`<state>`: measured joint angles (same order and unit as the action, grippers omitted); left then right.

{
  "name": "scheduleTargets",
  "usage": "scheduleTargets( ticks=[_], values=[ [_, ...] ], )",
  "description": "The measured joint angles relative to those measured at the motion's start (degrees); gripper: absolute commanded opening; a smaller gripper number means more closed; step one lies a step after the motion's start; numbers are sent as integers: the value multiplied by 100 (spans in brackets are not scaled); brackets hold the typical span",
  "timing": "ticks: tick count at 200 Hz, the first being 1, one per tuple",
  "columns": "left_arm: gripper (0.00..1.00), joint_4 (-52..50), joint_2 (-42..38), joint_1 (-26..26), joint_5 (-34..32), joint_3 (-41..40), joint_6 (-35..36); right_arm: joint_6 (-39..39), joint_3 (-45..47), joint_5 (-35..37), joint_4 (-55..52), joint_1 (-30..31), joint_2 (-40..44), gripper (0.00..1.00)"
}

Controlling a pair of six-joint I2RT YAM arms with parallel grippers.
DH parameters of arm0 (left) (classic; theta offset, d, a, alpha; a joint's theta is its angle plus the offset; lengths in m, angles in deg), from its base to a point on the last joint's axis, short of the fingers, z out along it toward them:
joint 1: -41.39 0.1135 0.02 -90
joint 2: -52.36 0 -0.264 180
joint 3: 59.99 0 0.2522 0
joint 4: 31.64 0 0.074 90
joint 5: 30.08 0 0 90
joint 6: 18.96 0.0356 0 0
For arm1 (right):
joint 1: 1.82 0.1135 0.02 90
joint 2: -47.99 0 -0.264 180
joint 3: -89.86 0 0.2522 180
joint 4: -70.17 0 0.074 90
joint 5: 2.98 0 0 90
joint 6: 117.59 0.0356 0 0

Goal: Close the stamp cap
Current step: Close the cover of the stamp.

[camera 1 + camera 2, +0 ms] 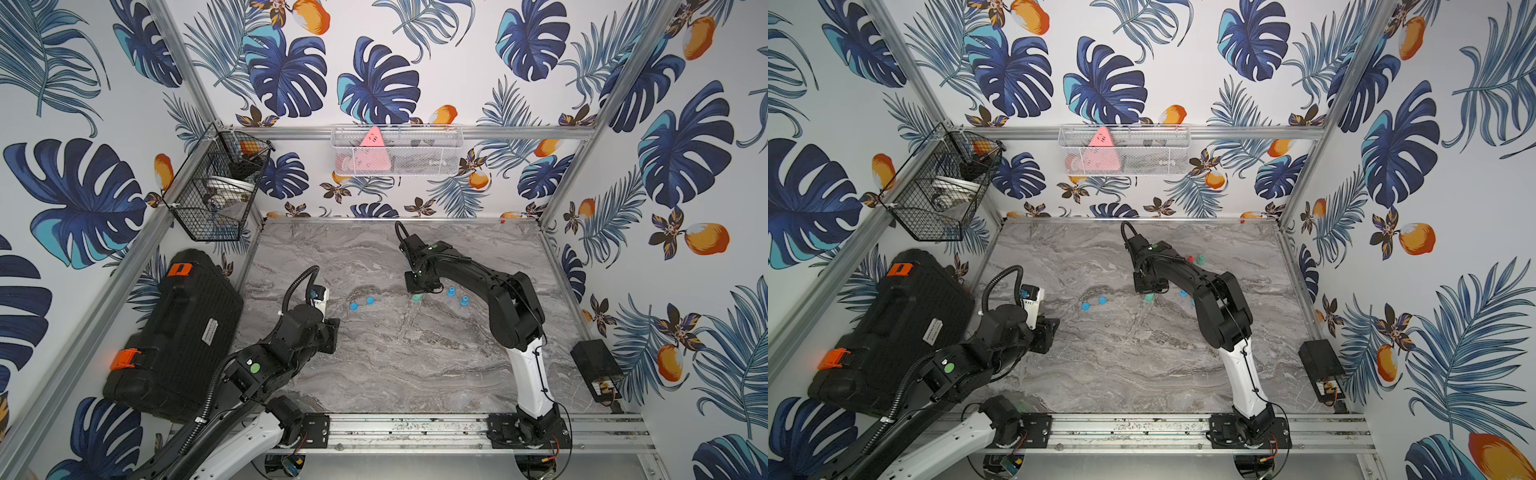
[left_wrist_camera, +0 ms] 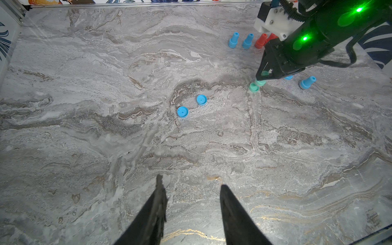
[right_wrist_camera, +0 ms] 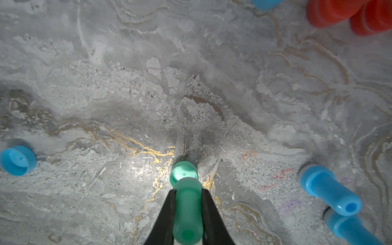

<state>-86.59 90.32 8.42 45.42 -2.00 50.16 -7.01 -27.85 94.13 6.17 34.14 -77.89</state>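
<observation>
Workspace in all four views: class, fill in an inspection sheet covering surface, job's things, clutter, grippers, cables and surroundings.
Surface: grey marble tabletop.
Job's things: green stamp over green cap; seating cannot be told.
Clutter: two loose blue caps, blue stamps, red stamps.
Grippers: left gripper open, empty; right gripper shut on green stamp.
Cables: black conduit loops over left arm.
Surroundings: leaf-print walls, black wire basket, white basket, black case.

Robot lab cell: aluminium frame (image 1: 528,132), wallpapered walls (image 1: 415,50) (tropical leaves), marble-look tabletop (image 1: 415,365).
</observation>
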Motion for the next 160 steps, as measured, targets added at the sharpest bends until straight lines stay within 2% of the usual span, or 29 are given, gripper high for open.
scheduleTargets(
  ticks=[160],
  values=[
    [46,0,-15,4,0,0,0,68,-28,-13,2,33,-188,18]
  ],
)
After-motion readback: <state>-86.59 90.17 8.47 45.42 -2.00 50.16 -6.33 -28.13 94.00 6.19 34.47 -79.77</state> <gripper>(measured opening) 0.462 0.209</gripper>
